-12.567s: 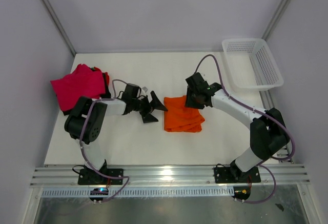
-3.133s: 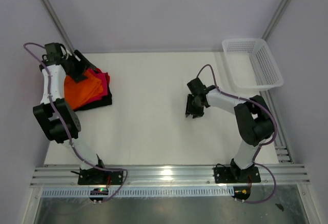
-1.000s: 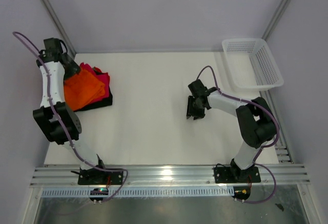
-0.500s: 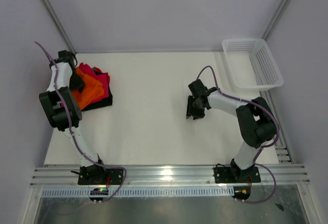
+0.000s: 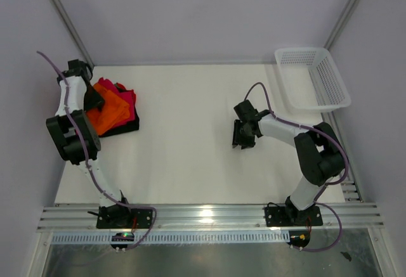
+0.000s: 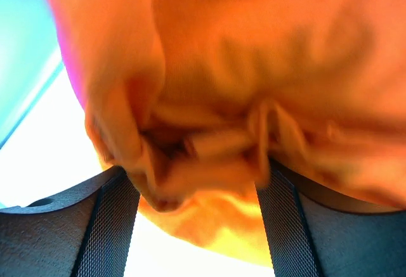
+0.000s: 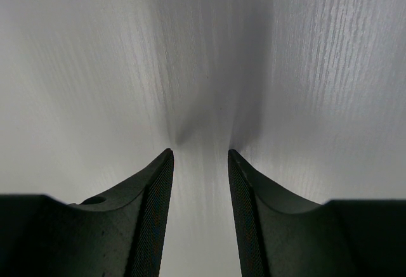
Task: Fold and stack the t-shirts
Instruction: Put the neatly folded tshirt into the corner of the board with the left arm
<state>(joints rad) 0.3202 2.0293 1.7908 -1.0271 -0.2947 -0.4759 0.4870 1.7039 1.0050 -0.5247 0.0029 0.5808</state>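
Two arms share one white tabletop (image 5: 184,156), and you have most of its surface as open room. A broad stretch runs from the shirt stack at the far left across to the right arm, and another runs from there down to the near rail (image 5: 203,217).

The left arm (image 5: 68,139) stands tall along the left wall (image 5: 25,99) and bends back down at the far left corner, so on that side you are tight against the edge. The right arm (image 5: 317,156) reaches in from the right, with free surface on every side of its wrist. The white mesh basket (image 5: 331,82) sits at the far right corner, its long side along the right edge, well apart from the left arm.

The shirts lie stacked near the far left corner, just beside the left edge. The black shirt (image 5: 125,125) is at the bottom and shows along the near and right sides. The magenta shirt (image 5: 122,91) peeks out toward the far side, and the orange shirt (image 5: 113,111) lies skewed on top.

Your left fingers (image 5: 95,101) are at the stack's left side. The wrist view shows them spread wide with bunched orange cloth between them, but you cannot tell whether they pinch it. Your right fingers (image 5: 242,139) point down at the bare surface, parted with nothing between them, their tips just above it.
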